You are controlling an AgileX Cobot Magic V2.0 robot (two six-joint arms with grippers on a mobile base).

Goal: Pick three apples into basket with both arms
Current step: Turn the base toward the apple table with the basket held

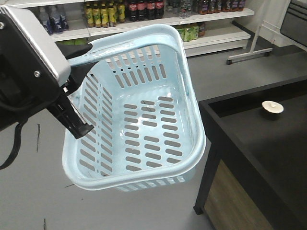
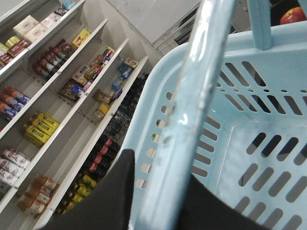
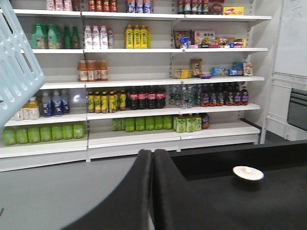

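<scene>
The pale blue basket (image 1: 144, 124) hangs tilted in the air, and no fruit shows inside it. My left gripper (image 1: 81, 72) is shut on its handle (image 1: 129, 45) at the upper left. In the left wrist view the handle (image 2: 201, 86) runs between the black fingers of that gripper (image 2: 160, 165). One dark-red apple (image 2: 292, 14) peeks past the basket rim at the top right; no other apples are in view. My right gripper (image 3: 153, 151) is shut with nothing in it, low over the black table's edge. A corner of the basket (image 3: 17, 72) shows at the upper left there.
A black table (image 1: 268, 143) stands at the right with a small white round object (image 1: 272, 107) on it, also seen as the white object (image 3: 248, 173) in the right wrist view. Store shelves (image 3: 144, 81) of bottles line the back wall. Grey floor lies below the basket.
</scene>
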